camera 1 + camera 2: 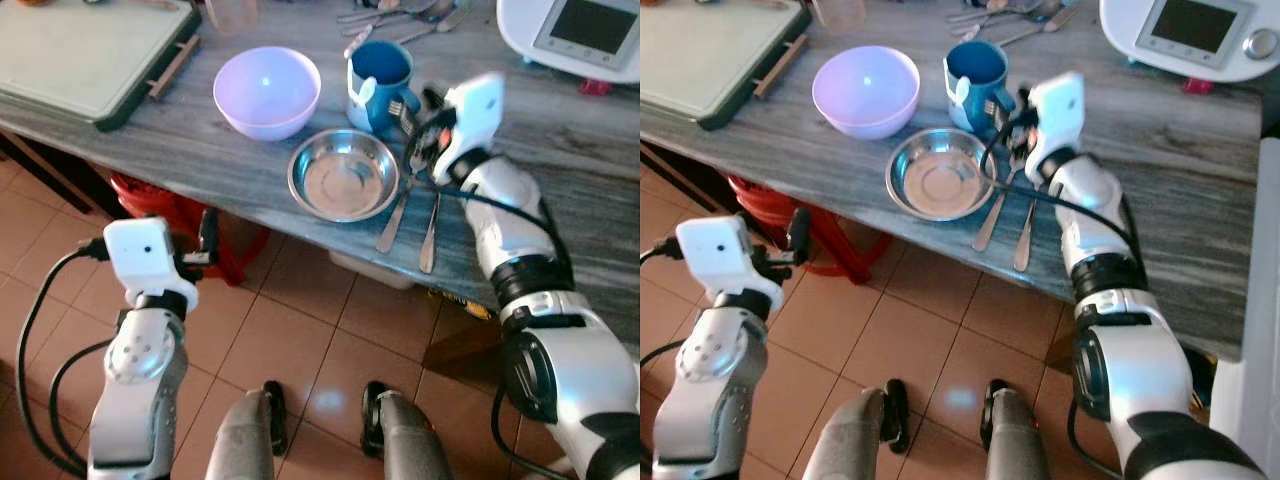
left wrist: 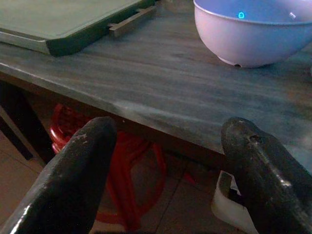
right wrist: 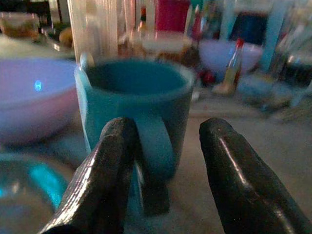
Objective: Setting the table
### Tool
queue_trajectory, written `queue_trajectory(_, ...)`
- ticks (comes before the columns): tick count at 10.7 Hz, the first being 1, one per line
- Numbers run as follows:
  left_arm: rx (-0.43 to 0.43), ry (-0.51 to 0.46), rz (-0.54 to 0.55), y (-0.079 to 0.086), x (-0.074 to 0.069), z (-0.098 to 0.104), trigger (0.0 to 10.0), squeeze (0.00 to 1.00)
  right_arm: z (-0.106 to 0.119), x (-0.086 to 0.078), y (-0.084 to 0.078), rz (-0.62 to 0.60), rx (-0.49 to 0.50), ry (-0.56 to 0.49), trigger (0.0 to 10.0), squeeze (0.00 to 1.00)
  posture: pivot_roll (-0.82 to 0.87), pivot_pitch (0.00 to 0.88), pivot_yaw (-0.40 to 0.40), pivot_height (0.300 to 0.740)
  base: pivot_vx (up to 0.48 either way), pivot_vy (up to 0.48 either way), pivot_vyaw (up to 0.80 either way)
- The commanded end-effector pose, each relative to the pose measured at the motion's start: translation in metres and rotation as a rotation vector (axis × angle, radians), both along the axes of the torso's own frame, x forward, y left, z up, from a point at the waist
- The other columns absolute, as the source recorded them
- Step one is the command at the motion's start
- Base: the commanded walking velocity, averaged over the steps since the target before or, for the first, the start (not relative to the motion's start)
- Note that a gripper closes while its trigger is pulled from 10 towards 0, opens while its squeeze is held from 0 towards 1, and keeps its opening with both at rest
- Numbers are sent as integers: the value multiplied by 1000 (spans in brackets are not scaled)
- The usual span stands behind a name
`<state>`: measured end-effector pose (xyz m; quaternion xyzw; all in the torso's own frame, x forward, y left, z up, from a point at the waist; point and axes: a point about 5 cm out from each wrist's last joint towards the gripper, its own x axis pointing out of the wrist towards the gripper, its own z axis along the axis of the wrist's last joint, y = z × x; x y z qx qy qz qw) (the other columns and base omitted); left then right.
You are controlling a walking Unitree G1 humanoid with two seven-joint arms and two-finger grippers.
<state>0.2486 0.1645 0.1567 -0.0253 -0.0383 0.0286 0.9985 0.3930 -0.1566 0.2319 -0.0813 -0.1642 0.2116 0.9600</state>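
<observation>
Right pincer (image 3: 163, 161) astride glossy teal mug (image 3: 134, 105) handle.

The bench (image 1: 560, 170) is grey with streaked wood grain. On it sit a pale lilac bowl (image 1: 267, 92), a teal-blue mug (image 1: 380, 83), a shiny silver dish (image 1: 343, 174) and a green-edged board (image 1: 90, 55) — the floor tiles (image 1: 300, 340) are terracotta, the stool (image 1: 175, 215) red.
</observation>
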Motion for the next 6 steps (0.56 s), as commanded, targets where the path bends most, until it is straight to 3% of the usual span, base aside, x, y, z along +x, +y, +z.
queue_trajectory(1,5,10,18,1,0,-4,10000,0,6,-3,-3,-1,15,-27,10000,0,45,244,26,740,0,0,0)
queue_trajectory(2,0,8,16,1,2,-6,10000,0,12,-9,-3,-2,32,-61,10000,0,33,234,24,740,0,0,0)
queue_trajectory(3,-5,12,16,-1,5,-10,10000,0,11,-22,0,1,-33,-119,10000,0,14,219,21,740,0,0,0)
queue_trajectory(5,-8,14,29,-4,11,-13,10000,0,-2,-45,1,-24,27,-116,10000,0,-4,190,13,740,0,0,0)
queue_trajectory(6,-14,15,41,-4,14,-17,10000,0,-15,-64,3,-39,71,-75,10000,1000,-19,171,13,740,0,0,0)
